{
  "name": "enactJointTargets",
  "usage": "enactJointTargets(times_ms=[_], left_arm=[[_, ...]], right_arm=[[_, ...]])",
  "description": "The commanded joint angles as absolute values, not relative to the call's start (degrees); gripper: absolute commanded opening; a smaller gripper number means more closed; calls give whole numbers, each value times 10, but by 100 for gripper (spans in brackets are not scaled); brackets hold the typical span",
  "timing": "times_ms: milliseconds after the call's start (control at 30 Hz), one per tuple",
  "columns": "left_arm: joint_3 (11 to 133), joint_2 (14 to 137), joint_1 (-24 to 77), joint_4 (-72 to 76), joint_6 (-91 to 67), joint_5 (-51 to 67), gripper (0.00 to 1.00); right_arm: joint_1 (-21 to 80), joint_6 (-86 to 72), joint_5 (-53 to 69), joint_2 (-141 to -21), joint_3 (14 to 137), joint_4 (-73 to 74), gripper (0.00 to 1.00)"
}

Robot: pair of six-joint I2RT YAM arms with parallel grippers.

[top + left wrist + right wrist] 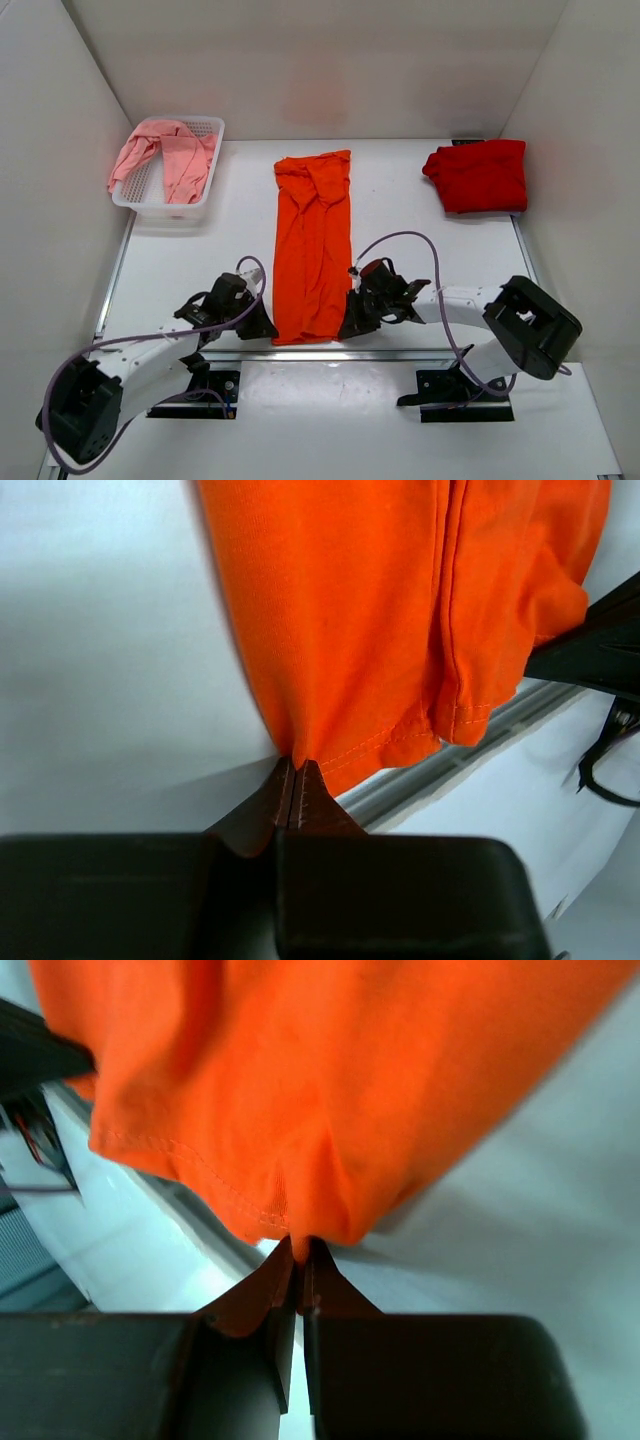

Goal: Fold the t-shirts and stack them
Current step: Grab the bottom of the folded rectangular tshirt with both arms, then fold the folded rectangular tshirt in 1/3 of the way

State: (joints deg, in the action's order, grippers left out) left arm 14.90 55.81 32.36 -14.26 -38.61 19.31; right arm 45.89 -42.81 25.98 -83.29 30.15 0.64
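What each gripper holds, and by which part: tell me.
Both hold the orange t-shirt by its near hem: left gripper pinching the left corner, right gripper the right corner.

White plastic mesh basket (160,206) at the far left corner of the white table (410,225), close to the left wall (50,150). Pale metal rail (400,354) along the table's near edge. Plain white back wall (320,60) behind, right wall (590,150) beyond the table's right edge.
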Motion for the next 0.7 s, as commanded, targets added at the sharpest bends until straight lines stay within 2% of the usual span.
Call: enactJointTargets(times_ms=[0, 167, 333, 567, 667], left_arm=[[123, 499, 329, -227, -387, 193, 0], [108, 447, 312, -259, -404, 223, 0], [162, 473, 280, -264, -374, 232, 0], [329, 605, 197, -244, -325, 258, 0], [436, 716, 171, -234, -297, 267, 0]], right_arm=[[478, -431, 261, -792, 279, 63, 0], [477, -426, 284, -759, 278, 87, 0], [432, -394, 316, -748, 322, 136, 0], [319, -303, 368, -802, 448, 217, 0], [267, -238, 378, -877, 568, 273, 0]])
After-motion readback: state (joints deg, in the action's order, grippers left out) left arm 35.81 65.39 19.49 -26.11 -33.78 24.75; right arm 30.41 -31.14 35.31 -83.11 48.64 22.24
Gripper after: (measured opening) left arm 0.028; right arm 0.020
